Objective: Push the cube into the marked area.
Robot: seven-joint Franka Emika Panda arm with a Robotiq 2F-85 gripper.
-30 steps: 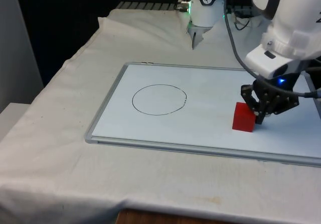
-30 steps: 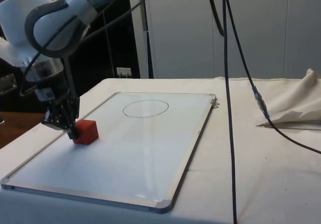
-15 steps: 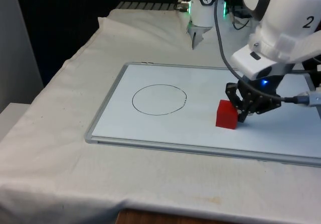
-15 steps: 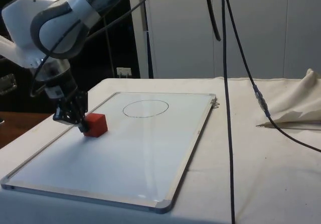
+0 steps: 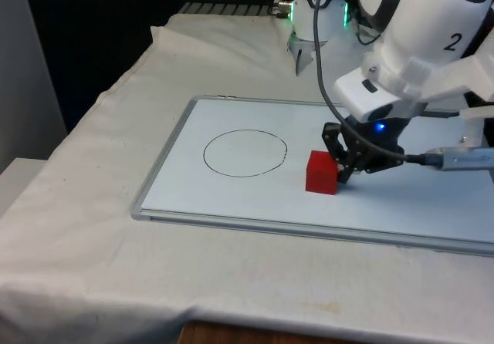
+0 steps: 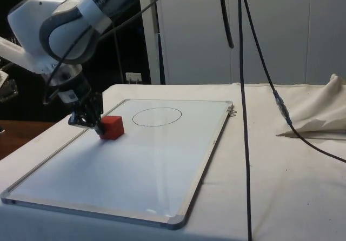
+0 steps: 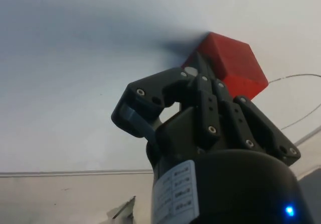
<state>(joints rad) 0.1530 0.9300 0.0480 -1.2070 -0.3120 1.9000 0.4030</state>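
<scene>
A red cube (image 5: 321, 172) sits on the whiteboard (image 5: 255, 197), a short way to the front view's right of the drawn black circle (image 5: 245, 153). My black gripper (image 5: 340, 170) is shut, its tip pressed against the cube's side that faces away from the circle. From the side, the cube (image 6: 112, 127) lies just short of the circle (image 6: 157, 116), with the gripper (image 6: 97, 125) behind it. The wrist view has the closed fingers (image 7: 200, 81) touching the cube (image 7: 231, 66), and an arc of the circle (image 7: 301, 76) shows beyond it.
The whiteboard's metal frame (image 5: 158, 157) lies on the white cloth. A crumpled fold of cloth (image 6: 319, 111) rises at the side view's right. Black cables (image 6: 243, 89) hang down across the side view. Open board surface stretches between the cube and the circle.
The gripper has pushed the cube steadily across the board toward the circle, to the front view's left; the cube now sits close to the circle's edge.
</scene>
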